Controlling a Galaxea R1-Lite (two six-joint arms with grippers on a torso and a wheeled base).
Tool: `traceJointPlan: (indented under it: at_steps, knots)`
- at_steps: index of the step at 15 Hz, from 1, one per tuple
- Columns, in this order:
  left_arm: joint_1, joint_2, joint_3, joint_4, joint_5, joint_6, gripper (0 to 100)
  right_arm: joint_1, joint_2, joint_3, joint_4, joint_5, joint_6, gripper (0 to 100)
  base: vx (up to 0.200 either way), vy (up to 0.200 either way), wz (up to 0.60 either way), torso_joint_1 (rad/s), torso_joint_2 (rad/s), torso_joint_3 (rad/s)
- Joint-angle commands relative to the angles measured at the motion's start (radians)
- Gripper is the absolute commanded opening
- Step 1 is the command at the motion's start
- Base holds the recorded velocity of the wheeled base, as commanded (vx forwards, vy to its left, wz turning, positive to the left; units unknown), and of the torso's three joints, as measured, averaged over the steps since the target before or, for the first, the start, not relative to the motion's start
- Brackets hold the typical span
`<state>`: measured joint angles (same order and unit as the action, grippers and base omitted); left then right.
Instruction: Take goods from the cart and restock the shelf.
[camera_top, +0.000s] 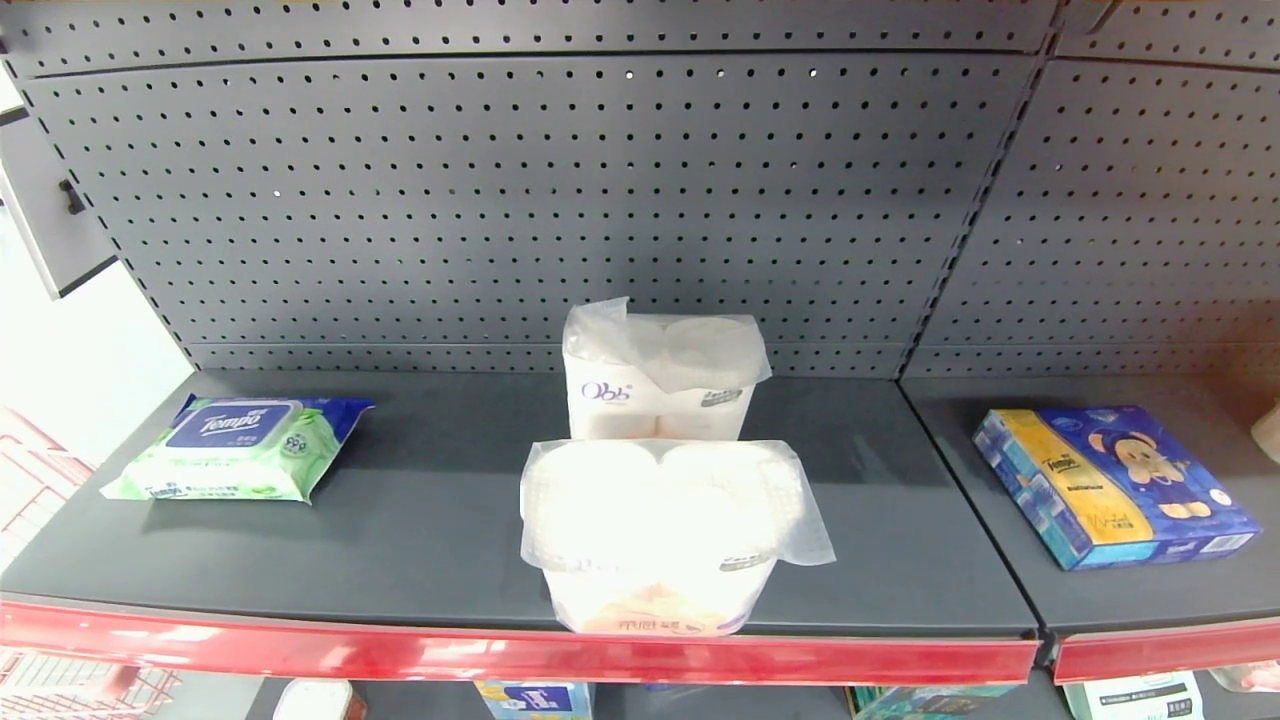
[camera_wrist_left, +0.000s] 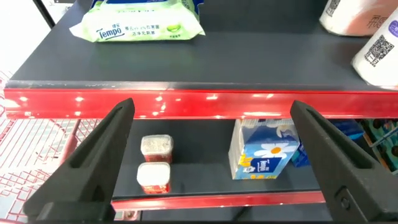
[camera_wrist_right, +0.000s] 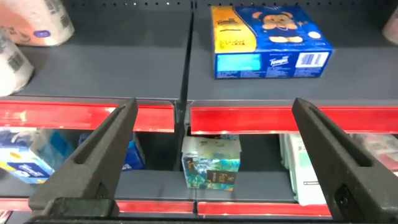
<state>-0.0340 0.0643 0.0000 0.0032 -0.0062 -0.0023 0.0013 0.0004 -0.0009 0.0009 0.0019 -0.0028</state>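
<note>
Shelf: dark grey board (camera_top: 430, 520), red strip along the front edge, pegboard back wall.
Left end: green wipes pack (camera_top: 240, 447), lying flat.
Middle: front roll pack (camera_top: 660, 535) at the front edge; rear roll pack (camera_top: 655, 375) just behind it, near the back wall.
Right section: blue tissue box (camera_top: 1115, 485), flat, set askew.
Lower shelf (camera_wrist_left: 199, 180): two small jars (camera_wrist_left: 153, 178); blue tissue pack (camera_wrist_left: 264, 149) well apart from them.

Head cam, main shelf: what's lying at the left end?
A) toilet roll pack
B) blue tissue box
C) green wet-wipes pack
C: the green wet-wipes pack lies flat at the left end of the shelf, while the blue tissue box sits on the right-hand section.
</note>
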Motion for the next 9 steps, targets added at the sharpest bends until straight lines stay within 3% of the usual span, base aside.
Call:
traceJointPlan:
  at_steps: [1, 9]
  knots:
    - [0.000, -0.001, 0.000, 0.000, 0.000, -0.001, 100, 0.000, 0.000, 0.001, 0.001, -0.003, 0.001, 100, 0.000, 0.000, 0.00, 0.000, 0.00, 0.000]
    - [0.000, -0.004, 0.000, 0.000, 0.000, -0.001, 100, 0.000, 0.000, 0.001, 0.001, -0.028, 0.004, 100, 0.000, 0.000, 0.00, 0.000, 0.00, 0.000]
